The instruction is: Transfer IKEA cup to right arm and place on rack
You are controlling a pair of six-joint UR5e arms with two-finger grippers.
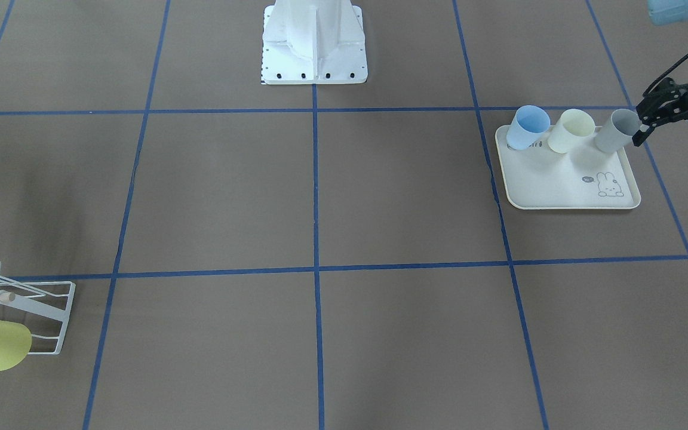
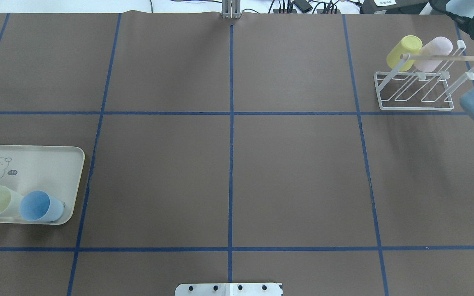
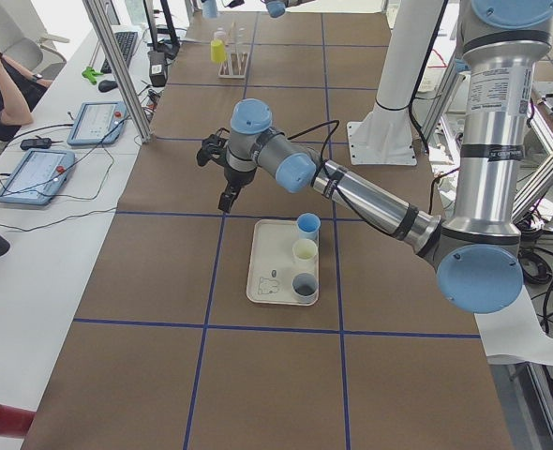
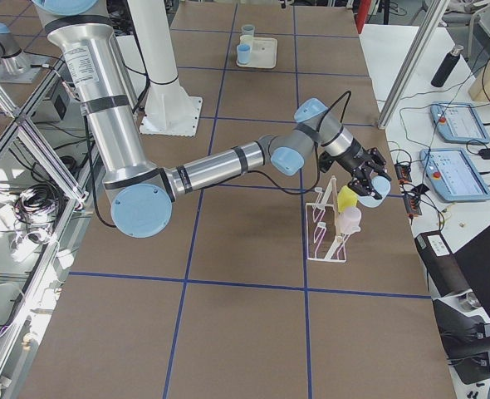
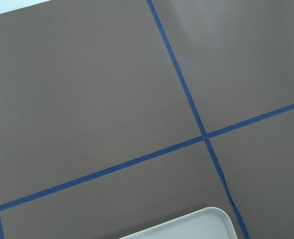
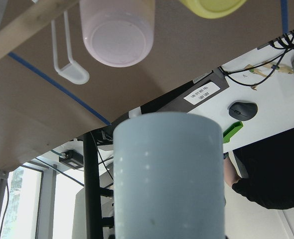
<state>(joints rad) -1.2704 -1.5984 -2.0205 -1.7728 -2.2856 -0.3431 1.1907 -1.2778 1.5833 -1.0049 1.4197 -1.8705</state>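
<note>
My right gripper (image 4: 368, 179) is shut on a pale blue IKEA cup (image 6: 168, 174) and holds it in the air just past the far side of the white wire rack (image 2: 416, 96). The cup also shows in the overhead view (image 2: 463, 6). The rack carries a yellow cup (image 2: 403, 52) and a pink cup (image 2: 434, 53) under its wooden dowel (image 2: 447, 58). My left gripper (image 1: 669, 146) is open and empty, hovering just beyond the cream tray (image 1: 565, 185), well away from its grey cup (image 1: 616, 130).
The tray also holds a blue cup (image 1: 528, 126) and a cream cup (image 1: 571, 130). The robot's white base (image 1: 314, 42) stands at the table's middle edge. Operators' tablets (image 4: 457, 120) lie on a side desk past the rack.
</note>
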